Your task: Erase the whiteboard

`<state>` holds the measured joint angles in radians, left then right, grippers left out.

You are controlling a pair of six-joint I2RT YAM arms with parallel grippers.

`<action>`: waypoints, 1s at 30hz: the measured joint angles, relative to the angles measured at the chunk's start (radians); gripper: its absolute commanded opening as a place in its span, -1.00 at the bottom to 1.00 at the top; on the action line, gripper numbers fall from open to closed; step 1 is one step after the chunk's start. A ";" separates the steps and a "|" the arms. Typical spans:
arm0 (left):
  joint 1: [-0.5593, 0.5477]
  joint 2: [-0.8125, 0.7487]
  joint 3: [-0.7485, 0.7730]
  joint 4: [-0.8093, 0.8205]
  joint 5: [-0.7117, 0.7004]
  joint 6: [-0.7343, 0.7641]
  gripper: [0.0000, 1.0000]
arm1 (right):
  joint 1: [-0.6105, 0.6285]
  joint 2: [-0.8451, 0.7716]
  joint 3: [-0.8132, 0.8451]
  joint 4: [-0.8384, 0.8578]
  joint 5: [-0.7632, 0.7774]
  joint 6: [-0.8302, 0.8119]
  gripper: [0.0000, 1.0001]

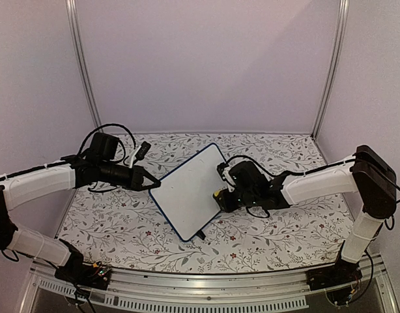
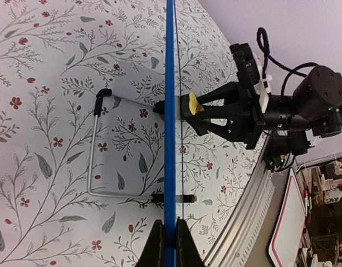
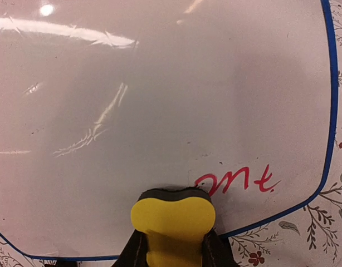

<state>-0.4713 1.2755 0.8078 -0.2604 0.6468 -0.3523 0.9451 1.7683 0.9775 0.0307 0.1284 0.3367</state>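
The whiteboard stands tilted mid-table on a wire stand, its blue frame seen edge-on in the left wrist view. My left gripper is shut on the board's left edge. My right gripper is shut on the yellow eraser, whose dark felt presses on the board face near its lower edge. Red handwriting remains just right of the eraser. The eraser also shows in the left wrist view against the board.
The table has a floral cloth. Purple walls with metal corner rails enclose the back and sides. A metal rail runs along the near edge. Cables loop over the left wrist.
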 measured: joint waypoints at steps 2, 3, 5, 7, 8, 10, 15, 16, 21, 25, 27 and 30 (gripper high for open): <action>0.000 0.000 0.000 0.000 0.000 0.000 -1.00 | 0.003 -0.002 -0.009 0.001 0.000 0.004 -0.63; 0.000 0.000 0.000 0.000 0.001 0.000 -1.00 | 0.004 -0.004 -0.015 0.000 -0.001 0.006 -0.63; 0.000 0.000 0.000 0.000 0.001 0.000 -1.00 | 0.006 -0.006 -0.027 0.000 -0.004 0.008 -0.63; 0.000 0.000 0.000 0.001 0.002 0.000 -1.00 | 0.008 -0.008 -0.037 0.000 -0.005 0.011 -0.63; 0.000 0.000 0.000 0.001 0.003 0.000 -1.00 | 0.009 -0.010 -0.044 -0.001 -0.006 0.012 -0.63; 0.000 0.000 0.000 0.001 0.004 0.000 -1.00 | 0.010 -0.013 -0.057 -0.007 -0.008 0.016 -0.63; 0.000 0.000 0.000 0.003 0.008 0.000 -1.00 | 0.010 -0.018 -0.086 -0.015 -0.008 0.019 -0.63; 0.000 0.000 0.000 0.003 0.008 0.000 -1.00 | 0.010 -0.020 -0.087 -0.016 -0.009 0.019 -0.63; 0.000 0.000 0.000 0.004 0.011 0.000 -1.00 | 0.012 -0.029 -0.089 -0.052 -0.010 0.019 -0.62; 0.000 0.000 0.000 0.004 0.011 0.000 -1.00 | 0.012 -0.053 -0.071 -0.096 0.002 0.011 -0.62; 0.000 0.000 0.000 0.003 0.012 0.000 -1.00 | 0.009 -0.066 -0.043 -0.111 0.017 0.001 -0.62; 0.000 0.000 0.000 0.004 0.012 0.000 -1.00 | -0.006 -0.074 0.016 -0.121 0.036 -0.020 -0.61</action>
<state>-0.4709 1.2755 0.8078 -0.2565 0.6586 -0.3523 0.9386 1.6939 0.9939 -0.0902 0.1646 0.3164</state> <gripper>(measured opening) 0.025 0.252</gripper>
